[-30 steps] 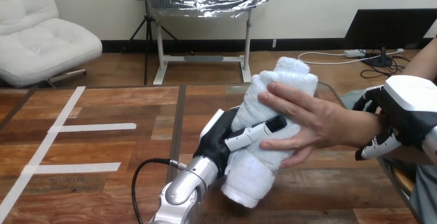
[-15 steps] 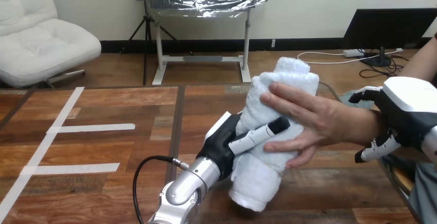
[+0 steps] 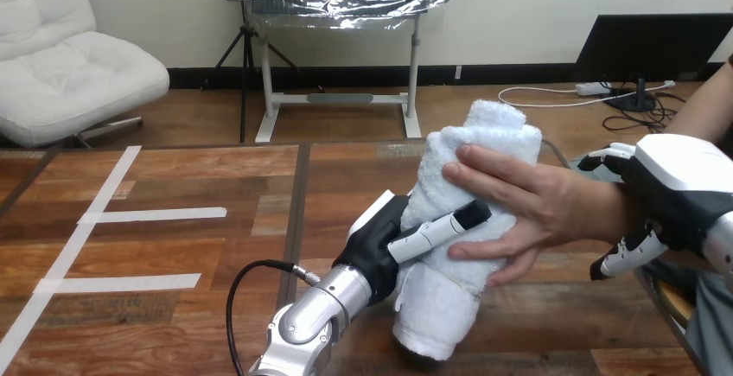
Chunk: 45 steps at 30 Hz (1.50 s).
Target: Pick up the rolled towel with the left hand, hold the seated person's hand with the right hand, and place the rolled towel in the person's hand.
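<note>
- Rolled towel (image 3: 432,190): just right of centre, near upright, top leaning toward 1 o'clock. I cannot tell whether its lower end touches the surface (image 3: 173,246).
- My left hand (image 3: 385,238): reaches in from 7 o'clock and is clenched round the towel's middle. That keeps the roll tight and presents its upper half.
- Person's hand (image 3: 527,203): enters from 3 o'clock, with palm and fingers laid on the towel beside my fingers.
- My right hand (image 3: 674,186): at 3 o'clock, curled over and under the person's wrist, I judge to steady it.
- Status: handover under way; left grip not yet released.
</note>
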### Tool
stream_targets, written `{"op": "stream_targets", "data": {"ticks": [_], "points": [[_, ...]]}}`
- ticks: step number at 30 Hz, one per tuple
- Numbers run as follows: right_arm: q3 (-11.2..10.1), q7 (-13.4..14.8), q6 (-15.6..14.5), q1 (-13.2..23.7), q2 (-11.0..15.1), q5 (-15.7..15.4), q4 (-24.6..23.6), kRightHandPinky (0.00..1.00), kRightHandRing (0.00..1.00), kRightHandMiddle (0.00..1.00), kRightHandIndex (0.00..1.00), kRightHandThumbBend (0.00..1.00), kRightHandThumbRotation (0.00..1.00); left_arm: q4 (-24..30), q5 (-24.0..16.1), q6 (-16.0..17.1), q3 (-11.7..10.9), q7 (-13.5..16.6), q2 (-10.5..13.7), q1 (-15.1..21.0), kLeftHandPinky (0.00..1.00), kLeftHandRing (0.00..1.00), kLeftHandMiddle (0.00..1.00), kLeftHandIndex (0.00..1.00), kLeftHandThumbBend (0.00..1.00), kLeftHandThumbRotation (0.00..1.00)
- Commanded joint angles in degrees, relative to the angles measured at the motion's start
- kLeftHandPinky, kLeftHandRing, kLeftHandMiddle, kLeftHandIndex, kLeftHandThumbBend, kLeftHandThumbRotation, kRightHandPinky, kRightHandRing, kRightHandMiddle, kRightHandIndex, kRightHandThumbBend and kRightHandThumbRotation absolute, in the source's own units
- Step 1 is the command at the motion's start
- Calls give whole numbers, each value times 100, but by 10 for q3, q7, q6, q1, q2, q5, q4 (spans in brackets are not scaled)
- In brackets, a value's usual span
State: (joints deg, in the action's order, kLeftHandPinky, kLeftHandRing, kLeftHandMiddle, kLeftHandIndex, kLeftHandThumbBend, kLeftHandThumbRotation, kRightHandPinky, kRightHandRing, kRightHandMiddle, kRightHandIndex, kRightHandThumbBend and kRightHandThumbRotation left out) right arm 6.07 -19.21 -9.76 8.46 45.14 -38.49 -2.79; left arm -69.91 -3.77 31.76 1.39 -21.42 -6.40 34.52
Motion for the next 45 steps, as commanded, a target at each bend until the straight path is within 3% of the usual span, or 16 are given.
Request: {"op": "stream_targets", "data": {"ticks": [1, 19, 28, 34, 45], "points": [[-8, 1, 3, 10, -3, 1, -25, 85, 95, 94, 86, 89, 0, 8, 6, 15, 0, -18, -8, 41, 86, 95, 100, 100, 100, 61], [-22, -2, 2, -10, -4, 13, -64, 84, 94, 94, 85, 90, 0, 16, 46, 21, -29, -50, -4, 26, 81, 90, 94, 97, 100, 56], [-49, 3, 5, -38, -15, 47, -117, 83, 93, 93, 84, 89, 0, 31, 45, 70, -32, -46, 13, 2, 78, 86, 91, 94, 100, 57], [-68, 6, 6, -56, -25, 75, -153, 83, 93, 93, 84, 88, 0, 44, 57, 96, -39, -59, 28, -17, 77, 85, 89, 92, 100, 58], [-105, 16, 5, -93, -63, 123, -232, 82, 93, 92, 83, 83, 0, 80, 78, 149, -50, -70, 61, -57, 76, 83, 87, 90, 100, 61]]}}
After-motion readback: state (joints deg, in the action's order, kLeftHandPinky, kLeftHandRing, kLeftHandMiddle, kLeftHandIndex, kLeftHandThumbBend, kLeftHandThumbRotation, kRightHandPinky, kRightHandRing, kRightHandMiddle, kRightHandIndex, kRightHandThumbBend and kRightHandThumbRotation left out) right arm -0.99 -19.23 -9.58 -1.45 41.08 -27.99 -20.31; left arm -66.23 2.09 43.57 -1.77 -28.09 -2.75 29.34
